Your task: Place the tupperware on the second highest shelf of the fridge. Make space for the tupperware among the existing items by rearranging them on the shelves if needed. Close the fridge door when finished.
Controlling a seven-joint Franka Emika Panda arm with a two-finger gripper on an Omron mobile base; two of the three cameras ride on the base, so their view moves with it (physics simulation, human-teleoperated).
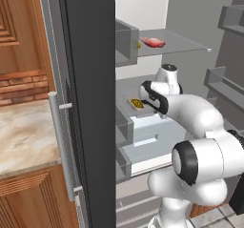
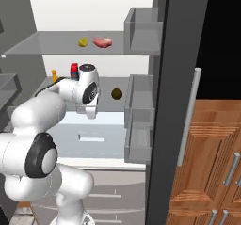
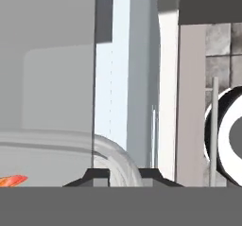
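Note:
The fridge [image 1: 90,103] stands open. In the hand view, my gripper [image 3: 124,175] is shut on the rounded grey rim of the tupperware [image 3: 56,149], with orange food low at the left. From the left base, the tupperware [image 1: 136,103] is over the front left of the second highest shelf [image 1: 125,89], right at my gripper [image 1: 143,101]. I cannot tell whether it rests on the shelf. A red-pink meat piece [image 1: 152,42] and a yellow bit [image 2: 83,42] lie on the see-through top shelf [image 2: 56,43]. A dark olive ball [image 2: 116,94] sits on the second shelf, right of my hand.
Grey door bins [image 1: 126,43] [image 2: 140,101] jut out on both open doors. A small red item [image 2: 74,68] and an orange one [image 2: 54,75] stand at the back of the second shelf. A stone counter [image 1: 24,136] and wooden cabinets [image 2: 212,163] flank the fridge.

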